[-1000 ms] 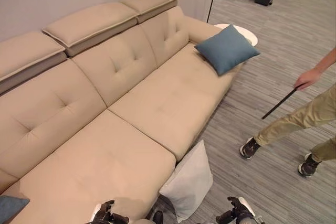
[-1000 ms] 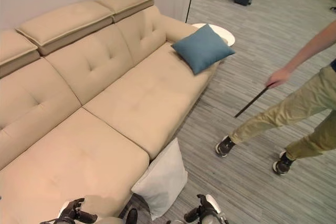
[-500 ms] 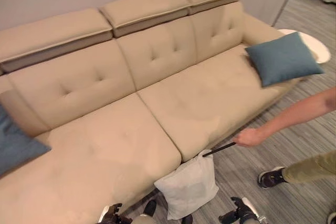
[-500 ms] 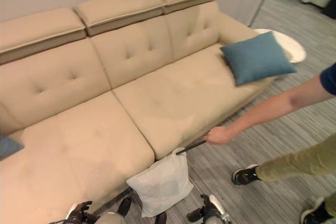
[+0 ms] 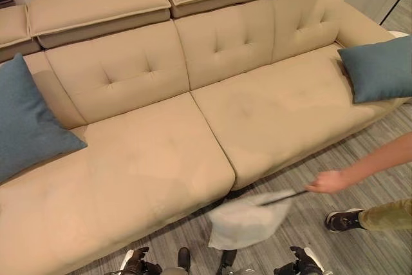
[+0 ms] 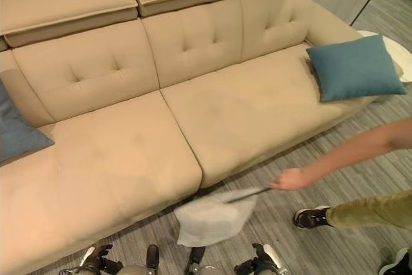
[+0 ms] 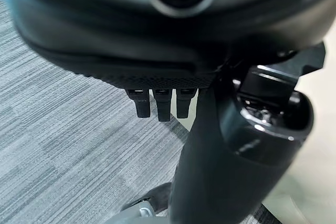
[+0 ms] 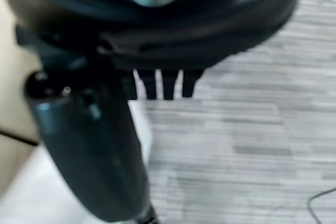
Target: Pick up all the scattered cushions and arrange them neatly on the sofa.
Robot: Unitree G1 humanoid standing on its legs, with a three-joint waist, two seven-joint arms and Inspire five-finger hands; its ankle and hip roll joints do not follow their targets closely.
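While off sofa point(image 5: 161, 172): white cushion point(image 5: 248, 220)

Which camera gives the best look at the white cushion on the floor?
The left eye view: the white cushion lies whole on the floor before the sofa, a person's stick on it. The right eye view shows it equally whole. The right wrist view catches a white patch, perhaps its edge.

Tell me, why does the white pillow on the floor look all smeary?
In the left eye view the white square fabric cushion is streaked with motion blur, as is the person's hand holding a thin black stick; the beige upholstered sofa is crisp. In the right wrist view the robot's right hand looms near, unfocused.
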